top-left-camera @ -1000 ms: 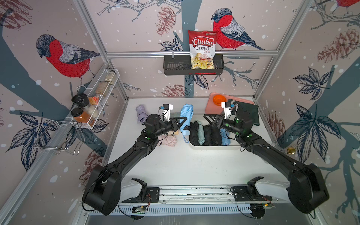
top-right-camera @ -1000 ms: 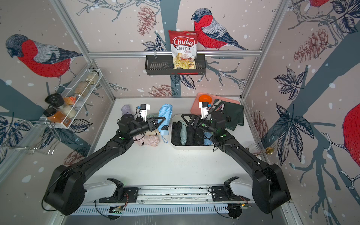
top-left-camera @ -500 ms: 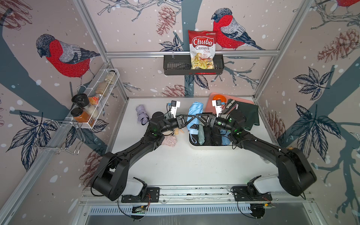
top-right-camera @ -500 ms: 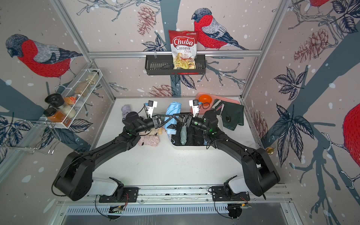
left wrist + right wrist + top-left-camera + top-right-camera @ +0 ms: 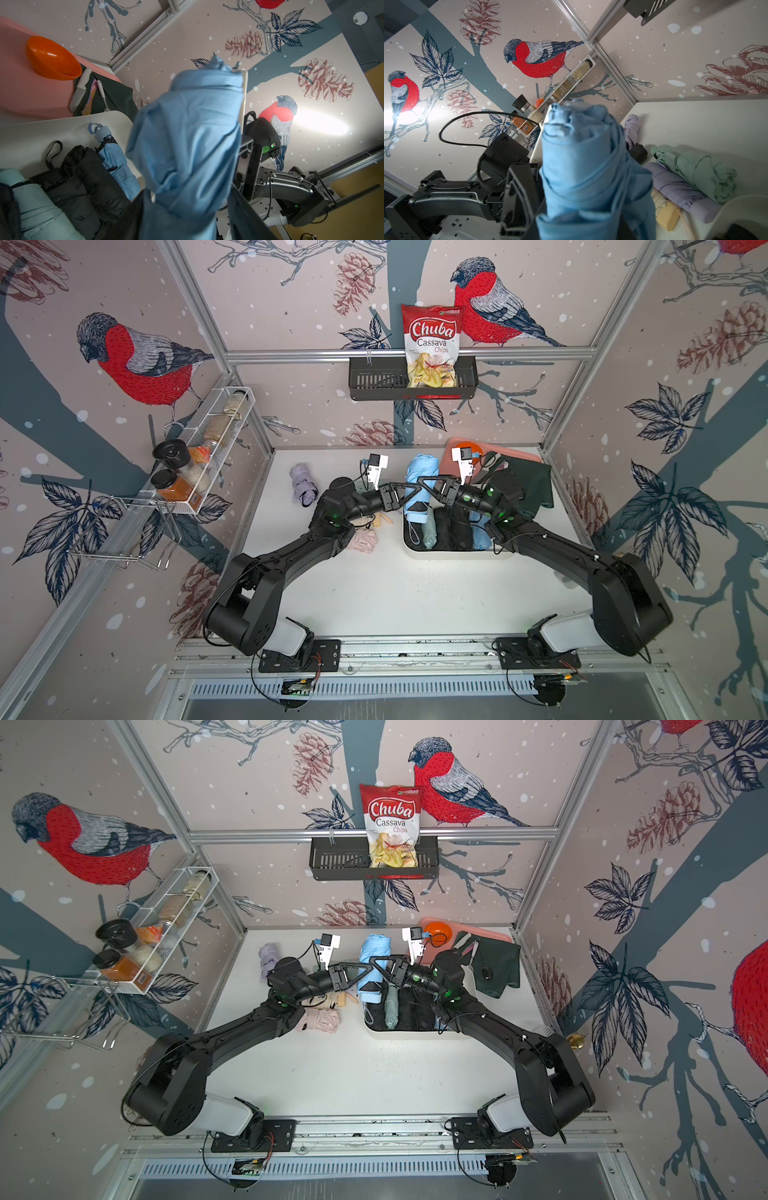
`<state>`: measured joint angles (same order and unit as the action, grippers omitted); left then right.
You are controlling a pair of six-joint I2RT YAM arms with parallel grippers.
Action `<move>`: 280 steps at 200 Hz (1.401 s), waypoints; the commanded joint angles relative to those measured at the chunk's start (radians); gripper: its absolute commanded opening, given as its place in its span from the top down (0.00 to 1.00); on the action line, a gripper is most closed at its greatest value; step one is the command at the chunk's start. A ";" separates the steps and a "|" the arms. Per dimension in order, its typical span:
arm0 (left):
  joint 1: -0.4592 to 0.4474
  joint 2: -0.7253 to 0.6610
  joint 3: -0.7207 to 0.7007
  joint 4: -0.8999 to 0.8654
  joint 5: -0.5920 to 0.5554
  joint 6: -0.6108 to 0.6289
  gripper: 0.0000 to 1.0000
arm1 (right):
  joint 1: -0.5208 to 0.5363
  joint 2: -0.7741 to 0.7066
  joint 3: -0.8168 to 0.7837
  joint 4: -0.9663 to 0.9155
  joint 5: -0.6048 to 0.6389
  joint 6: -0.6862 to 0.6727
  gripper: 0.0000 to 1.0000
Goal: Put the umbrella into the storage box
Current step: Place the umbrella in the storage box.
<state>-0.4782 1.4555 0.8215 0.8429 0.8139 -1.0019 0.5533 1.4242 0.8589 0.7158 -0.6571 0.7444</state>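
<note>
Light-blue umbrella (image 5: 424, 466) hangs tilted over the storage box (image 5: 457, 554) far-left corner, right gripper (image 5: 424, 488) clenched on it; left gripper (image 5: 410, 495) alongside, grip unclear.

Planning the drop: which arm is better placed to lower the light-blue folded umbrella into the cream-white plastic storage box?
Right, likely: the right claw clasps the light-blue umbrella, and that arm reaches over the storage box.

The blue umbrella (image 5: 424, 466) moved over the storage box (image 5: 457, 554), and the right gripper (image 5: 424, 491) clamped it.
</note>
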 commanded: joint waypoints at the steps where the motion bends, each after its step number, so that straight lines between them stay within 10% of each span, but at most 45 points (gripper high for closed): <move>1: -0.005 -0.021 0.013 -0.020 -0.011 0.067 0.08 | -0.005 -0.026 0.020 -0.111 0.070 -0.075 0.78; 94: 0.004 -0.210 0.003 -0.511 -0.430 0.362 0.01 | -0.193 -0.210 0.165 -0.933 0.523 -0.393 0.85; 177: 0.003 -0.163 -0.027 -0.599 -0.576 0.403 0.01 | -0.290 -0.111 0.262 -1.208 0.927 -0.452 0.85; 280: 0.003 -0.073 -0.028 -0.610 -0.601 0.403 0.01 | -0.327 0.081 0.317 -1.265 0.882 -0.522 0.85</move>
<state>-0.4797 1.3705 0.7876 0.2256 0.2077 -0.6029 0.2207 1.4712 1.1572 -0.5545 0.2344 0.2485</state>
